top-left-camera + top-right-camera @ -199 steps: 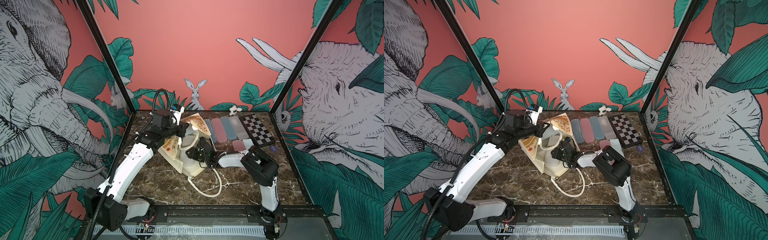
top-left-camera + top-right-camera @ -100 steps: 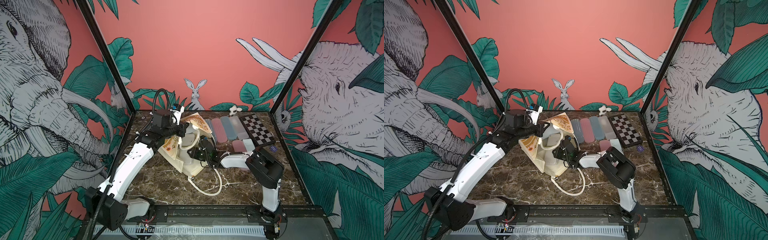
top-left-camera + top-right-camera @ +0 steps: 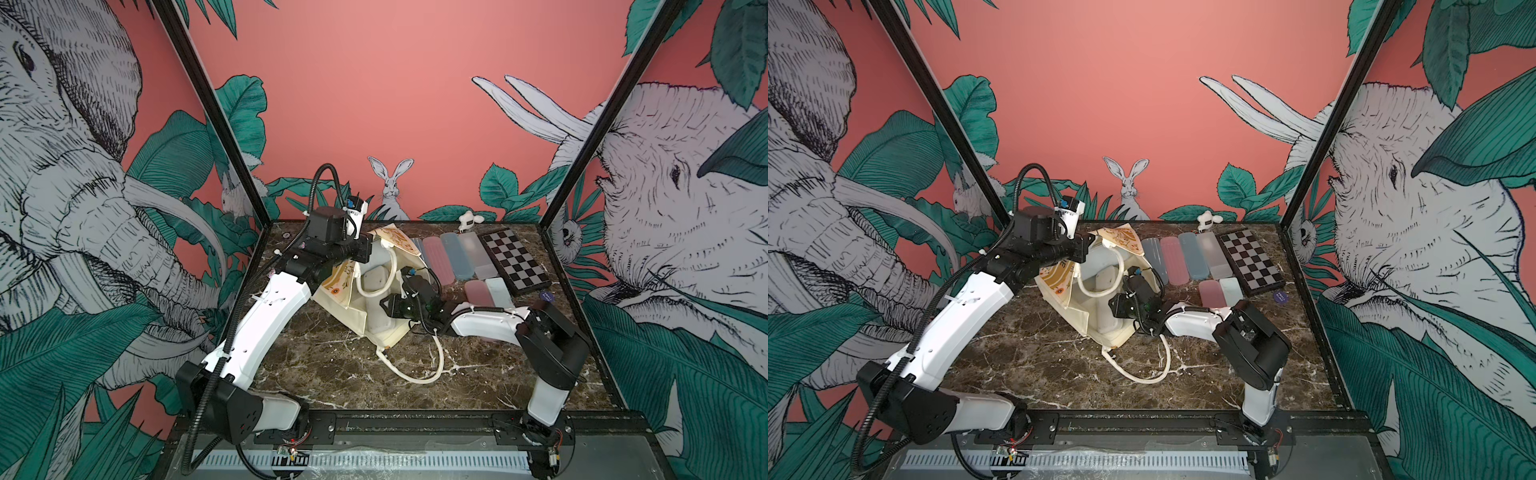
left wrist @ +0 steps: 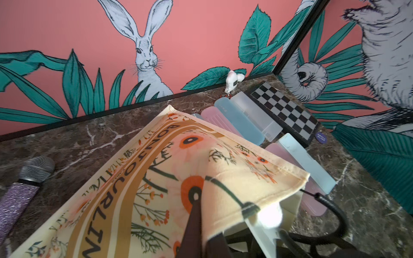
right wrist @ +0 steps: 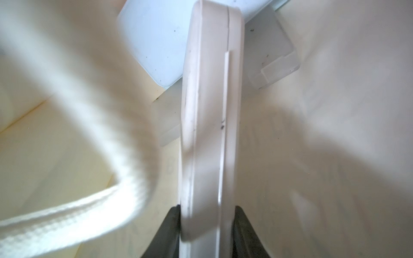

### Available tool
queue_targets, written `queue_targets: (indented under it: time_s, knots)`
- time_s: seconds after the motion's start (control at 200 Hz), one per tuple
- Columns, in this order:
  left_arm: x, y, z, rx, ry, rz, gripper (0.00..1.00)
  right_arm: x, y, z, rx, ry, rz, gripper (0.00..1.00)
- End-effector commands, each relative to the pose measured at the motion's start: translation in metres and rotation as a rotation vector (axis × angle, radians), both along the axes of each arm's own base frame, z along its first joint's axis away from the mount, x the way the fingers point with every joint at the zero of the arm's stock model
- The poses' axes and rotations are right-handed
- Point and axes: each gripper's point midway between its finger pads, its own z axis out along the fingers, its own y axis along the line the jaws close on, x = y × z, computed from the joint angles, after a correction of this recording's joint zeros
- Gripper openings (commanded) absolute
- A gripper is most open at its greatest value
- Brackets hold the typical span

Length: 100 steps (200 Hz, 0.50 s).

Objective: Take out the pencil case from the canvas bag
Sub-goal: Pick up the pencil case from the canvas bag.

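Two grips now: left fingers [image 4: 193, 223] pinch the bag [image 4: 156, 167] by its rim. Right fingers [image 5: 167, 234] clamp the case [image 5: 210, 134] inside.

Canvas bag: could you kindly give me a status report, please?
Left gripper shut on canvas bag rim. Right gripper inside, jaws clamping pencil case. Handle loop hangs close beside it.

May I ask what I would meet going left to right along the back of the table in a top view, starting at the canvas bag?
canvas bag → grey case → pink case → blue case → frosted clear case → chessboard
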Motion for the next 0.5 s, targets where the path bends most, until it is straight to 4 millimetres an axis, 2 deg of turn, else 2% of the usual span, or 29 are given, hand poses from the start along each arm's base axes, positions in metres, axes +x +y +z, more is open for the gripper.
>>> queue_targets:
  time_s: [0.0,0.24,0.495]
  knots:
    - [0.012,0.031,0.021,0.122,-0.097,0.106,0.0,-0.002,-0.019,0.001,-0.118,-0.032,0.02,0.21]
    - [0.023,0.044,0.031,0.246,-0.171,0.143,0.0,-0.01,-0.024,0.024,-0.213,-0.048,0.111,0.16]
    - [0.032,0.054,0.033,0.319,-0.192,0.186,0.0,-0.029,-0.029,0.043,-0.251,-0.053,0.223,0.14]
